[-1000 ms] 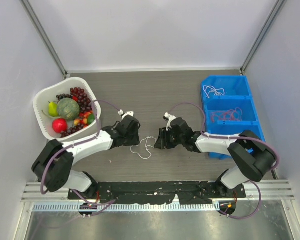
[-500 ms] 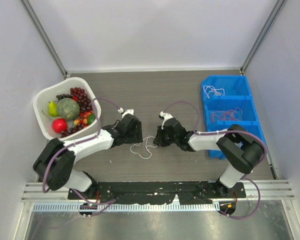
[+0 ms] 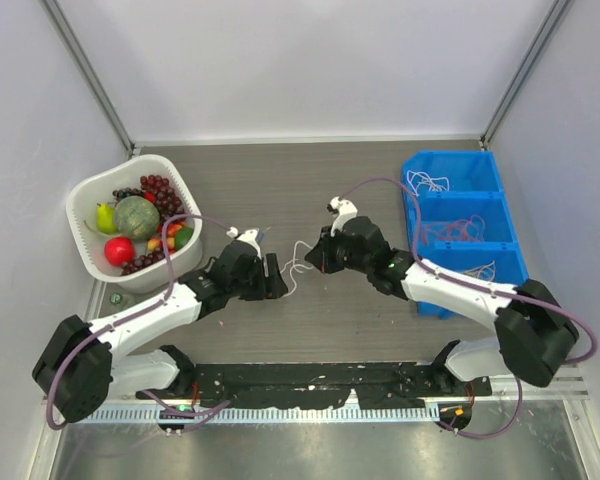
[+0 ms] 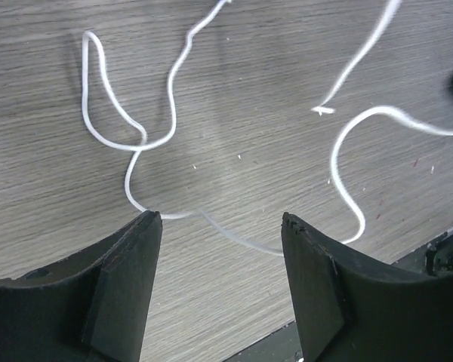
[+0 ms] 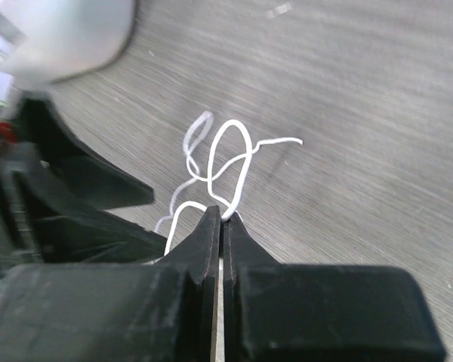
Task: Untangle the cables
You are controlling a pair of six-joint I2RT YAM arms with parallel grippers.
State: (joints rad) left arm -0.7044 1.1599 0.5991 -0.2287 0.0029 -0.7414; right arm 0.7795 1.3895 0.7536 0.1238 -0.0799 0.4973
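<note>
A thin white cable [image 3: 298, 264] runs between my two grippers at mid-table. My right gripper [image 3: 311, 258] is shut on it. In the right wrist view the jaws [image 5: 225, 213] pinch one strand while the white cable [image 5: 244, 169] loops and crosses itself just beyond the tips. My left gripper [image 3: 277, 280] stands open. In the left wrist view its fingertips [image 4: 217, 222] have a faint stretch of the white cable between them, and a strand of the white cable [image 4: 141, 142] curves just ahead of them. No orange or yellow cable is in sight.
A blue bin [image 3: 407, 215] at the right holds white cords [image 3: 427, 183] in its far compartment and red cords [image 3: 456, 230] in the middle one. A white basket [image 3: 90, 190] of fruit stands at the left. The black base rail runs along the table's near edge.
My right gripper has shut on the white cable and drawn it back and up from the table. My left gripper has opened wider and shifted slightly toward the near edge.
</note>
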